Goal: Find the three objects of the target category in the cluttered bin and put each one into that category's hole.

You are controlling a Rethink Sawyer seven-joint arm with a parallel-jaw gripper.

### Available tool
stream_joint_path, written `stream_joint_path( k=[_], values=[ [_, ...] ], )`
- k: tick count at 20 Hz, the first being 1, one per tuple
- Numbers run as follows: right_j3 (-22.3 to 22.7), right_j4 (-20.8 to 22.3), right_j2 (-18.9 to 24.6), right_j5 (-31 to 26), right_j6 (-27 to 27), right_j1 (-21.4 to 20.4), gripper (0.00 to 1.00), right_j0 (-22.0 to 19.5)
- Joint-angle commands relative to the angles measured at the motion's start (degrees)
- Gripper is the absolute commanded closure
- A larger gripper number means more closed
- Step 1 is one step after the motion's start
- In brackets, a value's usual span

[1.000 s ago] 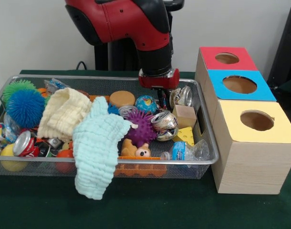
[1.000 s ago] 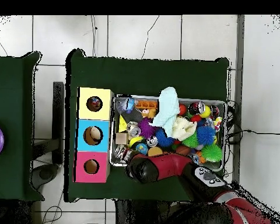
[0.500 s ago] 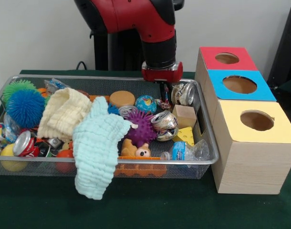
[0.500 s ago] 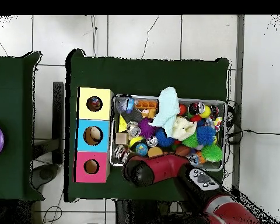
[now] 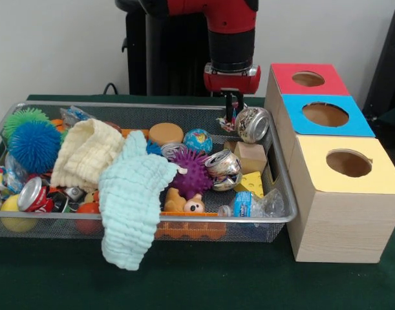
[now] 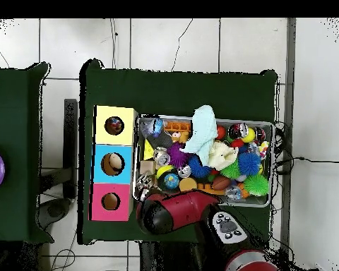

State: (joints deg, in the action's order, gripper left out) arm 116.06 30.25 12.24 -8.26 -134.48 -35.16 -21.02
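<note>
While lifted — pincer (image 5: 234,111) clamping small colourful toy (image 5: 252,124)

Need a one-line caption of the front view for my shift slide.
Red and black arm's gripper lifts a small colourful toy above the cluttered wire mesh bin, beside the red-topped wooden box.

A red arm (image 5: 210,6) with a black cylindrical wrist, red flange and thin dark gripper (image 5: 232,106).
</note>
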Motion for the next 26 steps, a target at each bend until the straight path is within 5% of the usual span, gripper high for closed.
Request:
stream_joint_path(
  k=[1, 14, 26],
  values=[
    [4.06, -2.06, -3.47, -2.89, -5.97, -0.34, 1.0, 1.16],
    [6.03, -2.23, -5.66, -1.04, -5.11, -1.38, 1.0, 0.84],
    [8.0, -4.81, -3.72, -4.94, -3.18, -5.41, 1.0, -1.44]
  ],
)
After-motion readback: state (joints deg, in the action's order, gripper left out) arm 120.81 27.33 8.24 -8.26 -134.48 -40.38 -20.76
